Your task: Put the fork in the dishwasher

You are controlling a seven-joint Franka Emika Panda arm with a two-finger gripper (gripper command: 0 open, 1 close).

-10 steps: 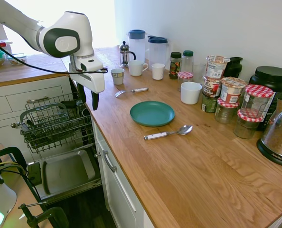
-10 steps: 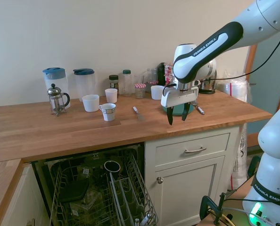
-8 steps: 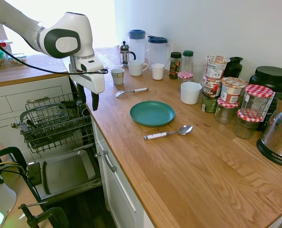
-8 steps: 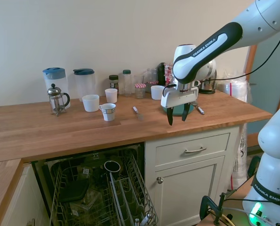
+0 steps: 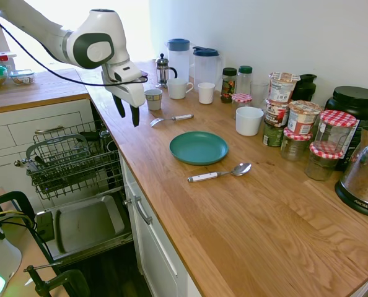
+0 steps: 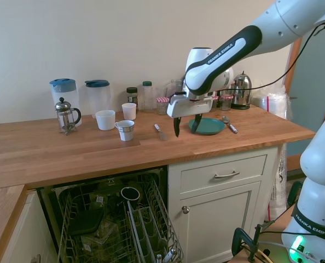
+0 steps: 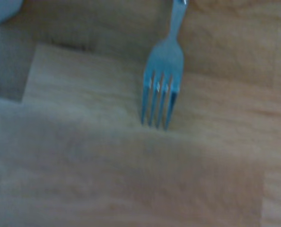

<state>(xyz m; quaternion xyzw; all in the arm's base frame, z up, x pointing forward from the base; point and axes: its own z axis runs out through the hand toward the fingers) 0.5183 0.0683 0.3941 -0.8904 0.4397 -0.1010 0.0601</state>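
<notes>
The gripper (image 5: 129, 111) hangs spread and empty above the counter (image 5: 233, 210), just near of the fork (image 5: 170, 119). The fork lies flat and untouched beside the teal plate (image 5: 199, 148). Grasping it and carrying it to the open dishwasher (image 5: 72, 162) are both left to do.

Pretty blurry shot, but the fork (image 7: 162, 80) was easy to spot: four silver tines pointing down the frame, neck running off the top edge right of centre. It lay flat on the wooden counter (image 7: 131, 179), which filled nearly everything else. A pale, out-of-focus rounded thing (image 7: 1, 8) sat in the upper left corner, couldn't tell what.
</notes>
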